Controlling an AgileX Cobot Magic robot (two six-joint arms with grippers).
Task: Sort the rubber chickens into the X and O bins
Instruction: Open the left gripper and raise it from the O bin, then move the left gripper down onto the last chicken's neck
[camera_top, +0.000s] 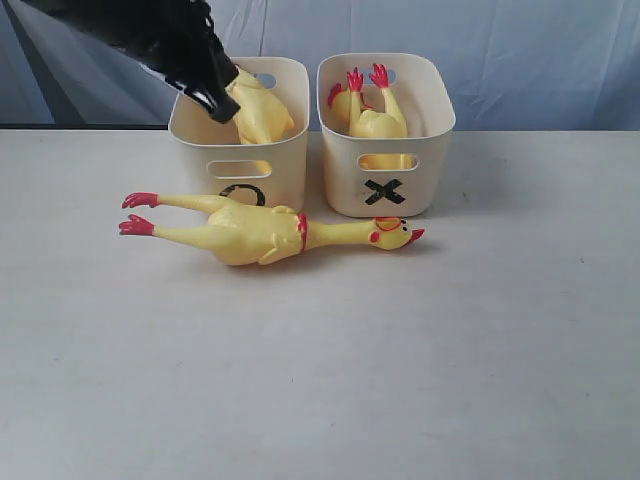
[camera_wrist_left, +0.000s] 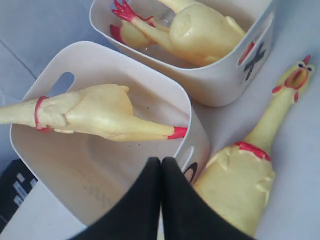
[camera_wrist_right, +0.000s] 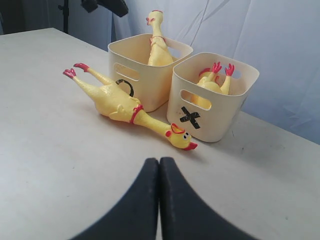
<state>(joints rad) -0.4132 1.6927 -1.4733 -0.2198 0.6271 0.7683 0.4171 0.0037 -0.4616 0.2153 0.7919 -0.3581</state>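
Exterior view shows the left pincer (camera_top: 216, 102) only as a dark tip at the O bin (camera_top: 200, 160), overlapping a chicken, so the jaw state is unreadable there. The right pincer (camera_wrist_right: 159, 166) isn't in that view at all. Left wrist view settles it: fingers pressed flat together, nothing between them, over the O bin's marked wall. The chicken in the O bin (camera_wrist_left: 95, 112) lies just past the tips, its red foot nearest them with a small gap showing. Right wrist view adds that this chicken stands head-up, neck and head above the far rim; the arm hides that in the exterior view. Right pincer is also pressed shut and empty, over bare table (camera_wrist_right: 60, 165). The long chicken (camera_top: 250, 232) lies on the table ahead of it, in front of both bins, head by the X bin (camera_top: 345, 170), feet toward the O side. The chicken in the X bin (camera_top: 378, 122) is feet-up; a second red-and-yellow piece beside it may or may not be separate, can't tell.
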